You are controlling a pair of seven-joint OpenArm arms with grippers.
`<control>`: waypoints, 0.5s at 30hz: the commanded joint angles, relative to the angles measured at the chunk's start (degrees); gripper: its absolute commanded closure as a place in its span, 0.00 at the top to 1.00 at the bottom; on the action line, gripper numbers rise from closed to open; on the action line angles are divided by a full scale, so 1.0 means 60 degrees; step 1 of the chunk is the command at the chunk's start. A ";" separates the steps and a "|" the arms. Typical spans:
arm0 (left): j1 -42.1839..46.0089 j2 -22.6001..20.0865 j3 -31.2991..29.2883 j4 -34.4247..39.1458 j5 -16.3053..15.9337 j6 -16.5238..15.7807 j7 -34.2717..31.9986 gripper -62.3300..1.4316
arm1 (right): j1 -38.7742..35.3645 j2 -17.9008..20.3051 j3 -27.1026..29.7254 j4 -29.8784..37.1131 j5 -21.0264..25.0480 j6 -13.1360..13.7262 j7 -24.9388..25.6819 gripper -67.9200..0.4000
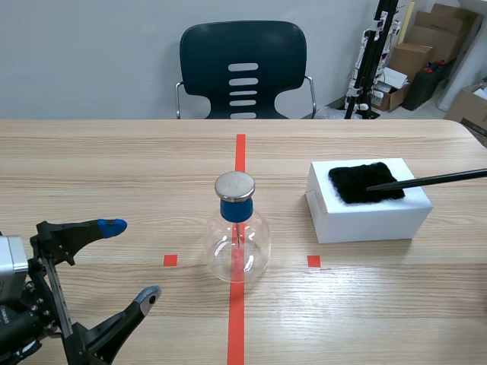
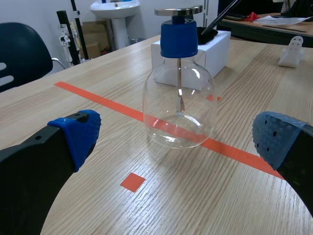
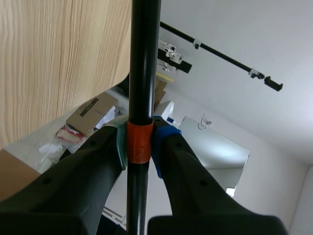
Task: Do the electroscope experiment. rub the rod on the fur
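A glass electroscope flask (image 1: 237,245) with a blue neck and a metal cap stands at the table's middle on the red line. To its right, black fur (image 1: 365,182) lies on top of a white box (image 1: 369,217). A thin black rod (image 1: 437,179) comes in from the right, its tip resting on the fur. My right gripper (image 3: 139,142) is shut on the rod (image 3: 144,58) at its orange band; the gripper itself is outside the scene view. My left gripper (image 1: 131,260) stands open at the near left, with the flask (image 2: 178,107) a little ahead of its fingers.
A dark chair (image 1: 243,68) stands behind the table's far edge. Cardboard boxes (image 1: 415,61) and a black stand sit at the back right. A small white object (image 2: 292,50) lies on the table off to the right, outside the scene view.
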 commanded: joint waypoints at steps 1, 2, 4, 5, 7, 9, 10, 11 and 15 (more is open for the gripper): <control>-0.0004 -0.0036 -0.0055 0.0127 -0.0058 -0.0015 -0.0142 1.00 | 0.0164 0.0171 0.0076 0.0321 0.0033 -0.0138 -0.0259 0.01; -0.0004 -0.0036 -0.0055 0.0127 -0.0058 -0.0015 -0.0142 1.00 | 0.0160 0.0175 0.0076 0.0321 0.0033 -0.0142 -0.0328 0.01; 0.0000 -0.0033 -0.0055 0.0127 -0.0055 -0.0022 -0.0142 1.00 | 0.0080 0.0295 0.0084 0.0321 0.0084 -0.0131 -0.0463 0.01; 0.0000 -0.0033 -0.0055 0.0127 -0.0055 -0.0022 -0.0138 1.00 | 0.0015 0.0430 0.0084 0.0317 0.0237 -0.0117 -0.0474 0.01; 0.0004 -0.0029 -0.0055 0.0127 -0.0055 -0.0058 -0.0138 1.00 | -0.0168 0.0736 0.0087 0.0317 0.0648 -0.0087 -0.0466 0.01; 0.0007 -0.0029 -0.0051 0.0127 -0.0055 -0.0062 -0.0138 1.00 | -0.0277 0.0962 0.0087 0.0317 0.0911 -0.0073 -0.0474 0.01; 0.0007 -0.0029 -0.0051 0.0127 -0.0055 -0.0062 -0.0138 1.00 | -0.0291 0.1005 0.0087 0.0317 0.0998 -0.0066 -0.0470 0.01; 0.0007 -0.0029 -0.0051 0.0127 -0.0055 -0.0062 -0.0138 1.00 | -0.0288 0.1005 0.0087 0.0317 0.1009 -0.0066 -0.0474 0.01; 0.0007 -0.0029 -0.0051 0.0127 -0.0055 -0.0062 -0.0138 1.00 | -0.0171 0.0688 0.0080 0.0328 0.0794 -0.0142 -0.0484 0.01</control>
